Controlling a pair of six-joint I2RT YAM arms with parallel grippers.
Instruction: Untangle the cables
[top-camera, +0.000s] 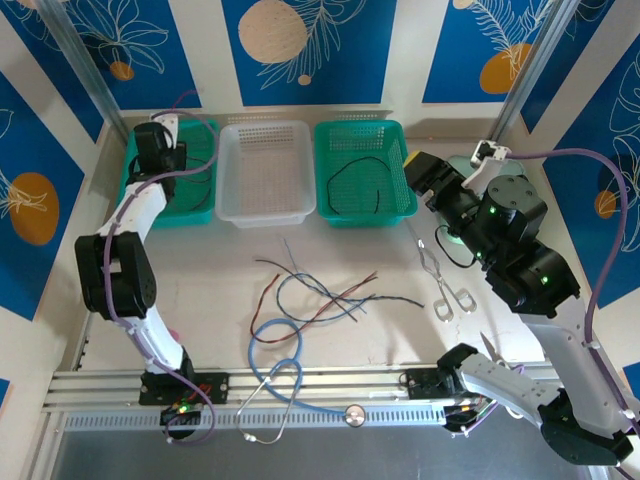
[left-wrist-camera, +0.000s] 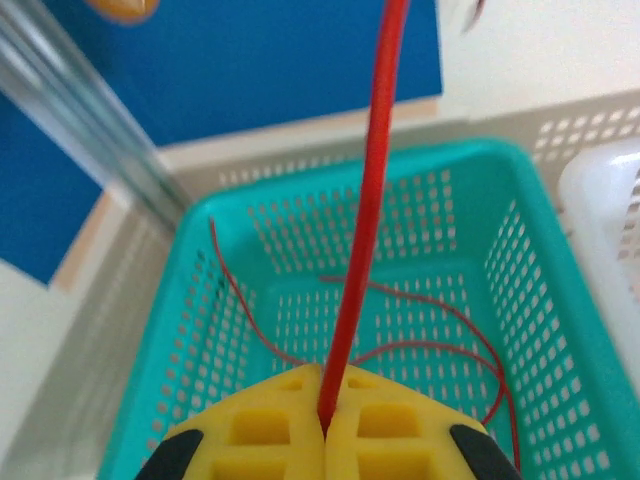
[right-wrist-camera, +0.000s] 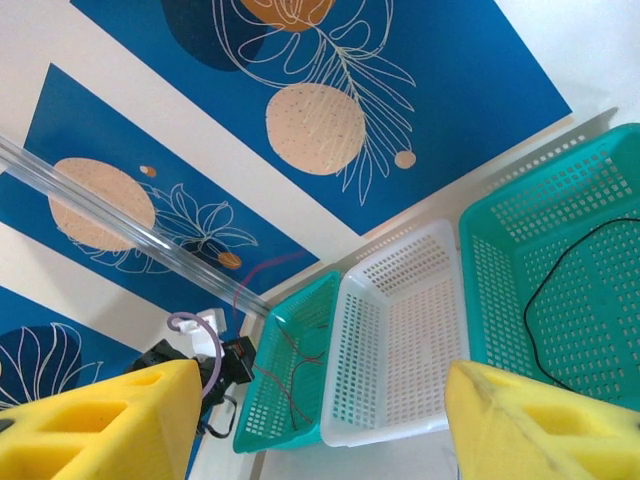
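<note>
Left gripper (left-wrist-camera: 325, 432): clenched on a red cable (left-wrist-camera: 365, 200), yellow fingers (left-wrist-camera: 260, 430) pressed together w/ the wire pinched at the seam.
Red cable: runs straight up from the pinch and out the top of the wrist view; more red wire lies curled on the floor of the left green basket (left-wrist-camera: 470, 152) below.
Left arm: reaches to the far-left corner, gripper (top-camera: 160, 150) above that basket.
Right gripper (right-wrist-camera: 320, 430): released, fingers spread wide, nothing between them; raised at far right (top-camera: 425, 175), just beside the right green basket (top-camera: 360, 128).
Black cable (top-camera: 333, 183): lies in a loose loop inside the right green basket.
White basket (top-camera: 265, 130): sits between the two green ones, along the back wall.
Loose cables (top-camera: 320, 292): red, black and blue-grey strands crossing one another mid-table (top-camera: 200, 270), in front of the white basket.
Stethoscope (top-camera: 275, 350): light-blue tube looped near the front edge, on the near side of the loose strands.
Metal tongs (top-camera: 445, 285): flat on the table, right of the strands, apart from them.
</note>
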